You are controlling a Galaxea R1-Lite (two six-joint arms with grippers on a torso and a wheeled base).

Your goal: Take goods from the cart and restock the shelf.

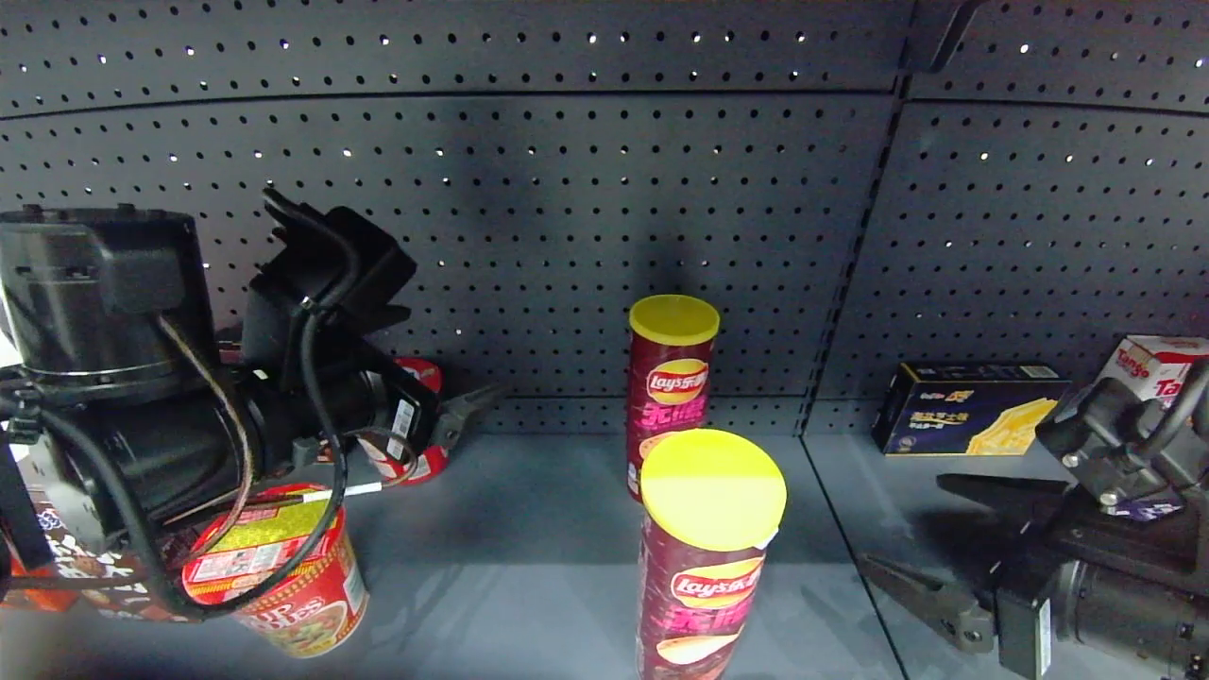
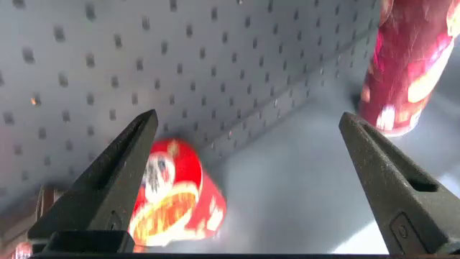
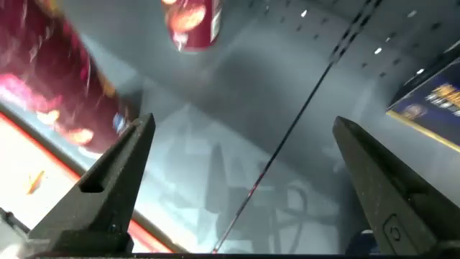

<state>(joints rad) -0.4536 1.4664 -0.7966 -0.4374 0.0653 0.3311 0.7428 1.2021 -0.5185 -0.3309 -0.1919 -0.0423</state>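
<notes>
On the grey shelf (image 1: 529, 538) a red noodle cup (image 1: 422, 376) sits at the back left against the pegboard, largely hidden by my left arm. My left gripper (image 1: 444, 425) is open right beside it. In the left wrist view the cup (image 2: 176, 198) looks tipped, just beyond the left gripper (image 2: 248, 119) near one finger (image 2: 115, 180), with nothing held. A second noodle cup (image 1: 283, 576) stands at the front left under the arm. Two maroon chip cans with yellow lids stand mid-shelf, one behind (image 1: 672, 387) and one in front (image 1: 708, 567). My right gripper (image 1: 902, 521) hovers open and empty at the front right.
A dark blue box (image 1: 973, 406) and a white and red box (image 1: 1157, 368) stand at the back right. The right wrist view shows the near chip can (image 3: 57, 86), the far one (image 3: 190, 21) and the blue box (image 3: 431, 93) around the right gripper (image 3: 244, 122). A perforated back wall (image 1: 604, 189) closes the shelf.
</notes>
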